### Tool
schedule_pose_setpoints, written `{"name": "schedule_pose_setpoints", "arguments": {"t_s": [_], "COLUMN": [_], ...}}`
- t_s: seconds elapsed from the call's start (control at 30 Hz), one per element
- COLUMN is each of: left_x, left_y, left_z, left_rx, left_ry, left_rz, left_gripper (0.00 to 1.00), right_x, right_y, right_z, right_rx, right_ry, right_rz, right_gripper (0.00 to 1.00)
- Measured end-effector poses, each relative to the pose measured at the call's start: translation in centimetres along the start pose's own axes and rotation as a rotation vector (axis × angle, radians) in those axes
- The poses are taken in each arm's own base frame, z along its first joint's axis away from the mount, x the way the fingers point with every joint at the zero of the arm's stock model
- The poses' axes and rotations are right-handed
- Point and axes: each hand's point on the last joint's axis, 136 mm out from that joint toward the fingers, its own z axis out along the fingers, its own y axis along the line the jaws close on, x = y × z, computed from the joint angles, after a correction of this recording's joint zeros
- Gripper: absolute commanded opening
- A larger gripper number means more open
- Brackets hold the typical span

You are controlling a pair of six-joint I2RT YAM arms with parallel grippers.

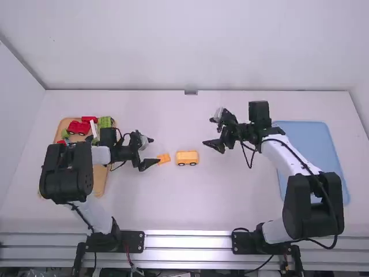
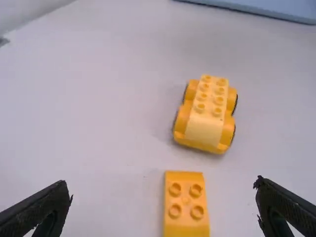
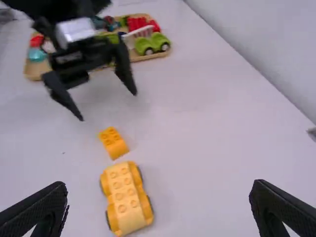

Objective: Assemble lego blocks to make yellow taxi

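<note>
On the white table (image 1: pixel 138 208), the car base (image 1: pixel 187 157), yellow and wheeled, stands upright near the middle, about halfway between the far edge and the edge by the arm bases. It has two rows of studs on top and a smooth slope at either end. Just beside it, toward the table's left edge, lies the loose studded block (image 1: pixel 164 158), orange-yellow, studs up and not touching the base.

The left gripper (image 1: pixel 154 151) is spread wide and pinches nothing. It is near the loose block, on the side toward the table's left edge, pointing toward the block and the car base.

The right gripper (image 1: pixel 210 131) is also spread and empty, to the right of the car base and a little nearer the table's far edge.

A wooden tray (image 1: pixel 99 182) sits by the table's left edge, partly hidden by the left arm. In its far part are a red toy car (image 1: pixel 79 127) and a green toy vehicle (image 3: pixel 151 44). A blue tray (image 1: pixel 308 135) lies near the table's right edge, partly behind the right arm.
</note>
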Motion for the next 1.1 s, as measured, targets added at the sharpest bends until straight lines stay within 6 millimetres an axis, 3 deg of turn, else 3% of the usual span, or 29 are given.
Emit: {"name": "schedule_pose_setpoints", "arguments": {"t_s": [0.13,0.3,0.47,0.57,0.67,0.8,0.93,1.1], "left_x": [2.6,4.2,4.6,4.4,4.3,4.4,4.5,4.5], "left_y": [-0.6,-0.7,-0.9,-1.1,-1.2,-0.9,-0.9,-0.7], "left_z": [1.0,1.6,2.4,3.0,3.7,3.8,3.8,3.7], "left_rx": [0.036,0.055,0.072,0.082,0.087,0.079,0.079,0.072], "left_ry": [0.022,0.04,0.041,0.053,0.065,0.075,0.083,0.085], "left_rz": [-0.056,-0.061,0.018,0.054,0.095,0.11,0.105,0.112], "left_gripper": [0.99,0.96,0.76,0.69,0.51,0.36,0.4,0.36], "right_x": [1.4,1.7,1.8,1.8,1.8,1.8,1.9,1.9], "right_y": [1.9,2.2,2.0,2.0,2.0,2.0,2.0,2.0], "right_z": [0.0,0.3,0.4,0.4,0.4,0.4,0.5,0.5], "right_rx": [-0.052,-0.036,-0.018,-0.019,-0.019,-0.019,-0.019,-0.019], "right_ry": [-0.071,-0.127,-0.135,-0.134,-0.133,-0.132,-0.129,-0.128], "right_rz": [-0.07,-0.132,-0.105,-0.083,-0.072,-0.063,-0.056,-0.052], "right_gripper": [0.99,0.98,0.98,0.99,0.99,0.98,0.98,0.99]}}
